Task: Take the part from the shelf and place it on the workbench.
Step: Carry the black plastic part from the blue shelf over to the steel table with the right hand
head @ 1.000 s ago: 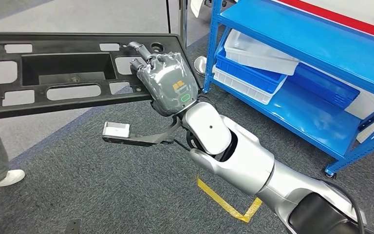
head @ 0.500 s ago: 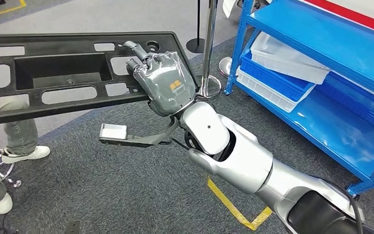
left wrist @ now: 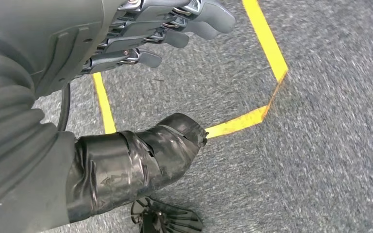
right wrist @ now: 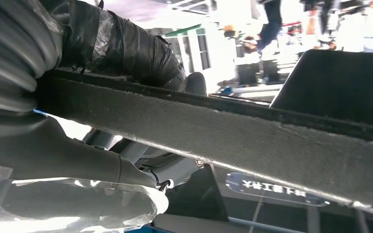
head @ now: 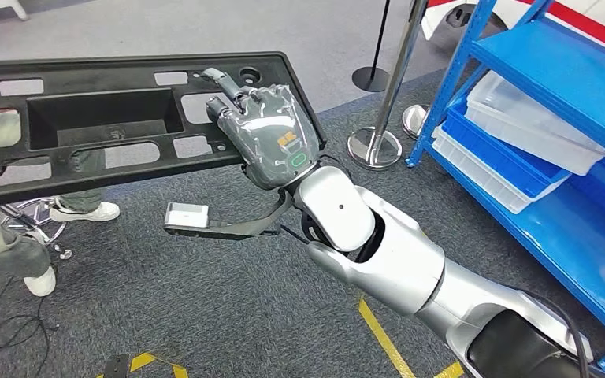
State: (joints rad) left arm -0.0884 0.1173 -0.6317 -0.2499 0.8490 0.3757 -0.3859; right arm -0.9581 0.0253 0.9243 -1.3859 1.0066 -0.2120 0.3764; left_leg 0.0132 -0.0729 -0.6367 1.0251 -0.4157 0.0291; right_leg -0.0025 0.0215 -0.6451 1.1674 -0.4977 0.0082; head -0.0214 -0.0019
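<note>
Part (head: pixel 87 118), long black panel, clamped at 1 end by right hand (head: pixel 272 134), held over carpet, off blue shelf (head: pixel 551 87). Left hand (left wrist: pixel 141 34) hanging, holding nothing, fingers apart. Risk: sagging free end twisting loose.

The part (head: pixel 102 118) spans the upper left of the frame, with the right hand (head: pixel 272 134) at its right end. The shelf (head: pixel 567 87) fills the right side, a post (head: pixel 378 142) just left of it.

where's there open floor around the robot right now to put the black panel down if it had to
Bare grey carpet lies below the right hand, between the yellow tape and the cable. It is crowded toward the blue shelf, the posts and the person's feet under the black panel.
</note>
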